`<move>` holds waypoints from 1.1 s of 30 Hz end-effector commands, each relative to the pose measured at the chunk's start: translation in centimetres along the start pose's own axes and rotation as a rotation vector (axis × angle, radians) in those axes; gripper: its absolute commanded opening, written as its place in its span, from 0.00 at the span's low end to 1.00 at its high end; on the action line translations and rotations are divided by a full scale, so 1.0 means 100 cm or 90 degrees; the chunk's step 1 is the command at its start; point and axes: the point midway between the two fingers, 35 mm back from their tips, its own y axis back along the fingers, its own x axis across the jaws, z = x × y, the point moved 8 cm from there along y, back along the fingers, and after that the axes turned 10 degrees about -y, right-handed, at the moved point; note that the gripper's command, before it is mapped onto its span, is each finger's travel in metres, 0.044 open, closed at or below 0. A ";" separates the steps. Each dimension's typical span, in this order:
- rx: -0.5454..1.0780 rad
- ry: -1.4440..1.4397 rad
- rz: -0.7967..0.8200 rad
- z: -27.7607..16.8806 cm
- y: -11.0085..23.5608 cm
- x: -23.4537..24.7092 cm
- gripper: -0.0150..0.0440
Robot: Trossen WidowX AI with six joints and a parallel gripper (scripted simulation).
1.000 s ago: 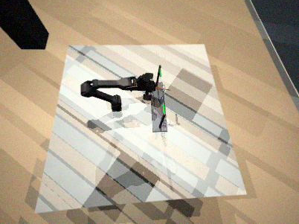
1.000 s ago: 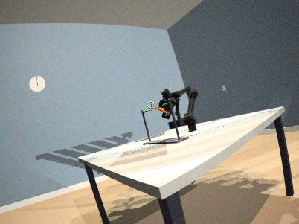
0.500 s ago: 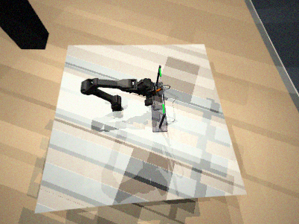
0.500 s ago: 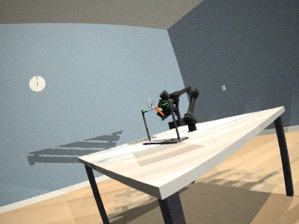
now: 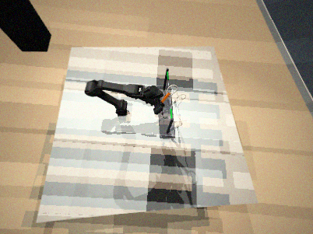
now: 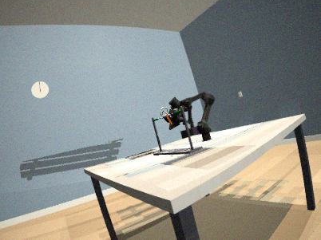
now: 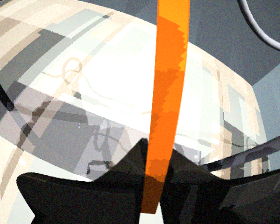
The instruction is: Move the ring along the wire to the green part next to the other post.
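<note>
The orange handle [image 5: 166, 97] [image 6: 169, 120] [image 7: 169, 75] is held in my gripper [image 5: 161, 103] [image 6: 172, 123] [image 7: 149, 144], which is shut on its lower end. The handle slants up to the pale ring [image 5: 173, 85] [image 6: 164, 107], which is up at wire height between the two posts. One green part [image 5: 167, 75] [image 6: 177, 112] and the other green part [image 5: 171, 113] [image 6: 156, 120] lie away from the ring on either side. The ring is outside the wrist view. The thin grey wire is too faint in the top and exterior views to tell how it passes through the ring or how near it is.
One post [image 5: 165, 83] [image 6: 187, 128] and the other post [image 5: 170, 126] [image 6: 157, 135] rise from a dark base on the table [image 5: 97, 193] [image 6: 140, 186]. Patchy shadows cross the table. A grey curved rod [image 7: 254, 26] shows at the wrist view's upper right.
</note>
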 end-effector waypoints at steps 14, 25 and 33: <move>-0.007 0.287 -0.116 0.013 0.006 -0.030 0.00; -0.005 0.330 -0.120 0.011 0.005 -0.030 0.00; -0.001 0.274 -0.078 0.000 0.000 -0.020 0.00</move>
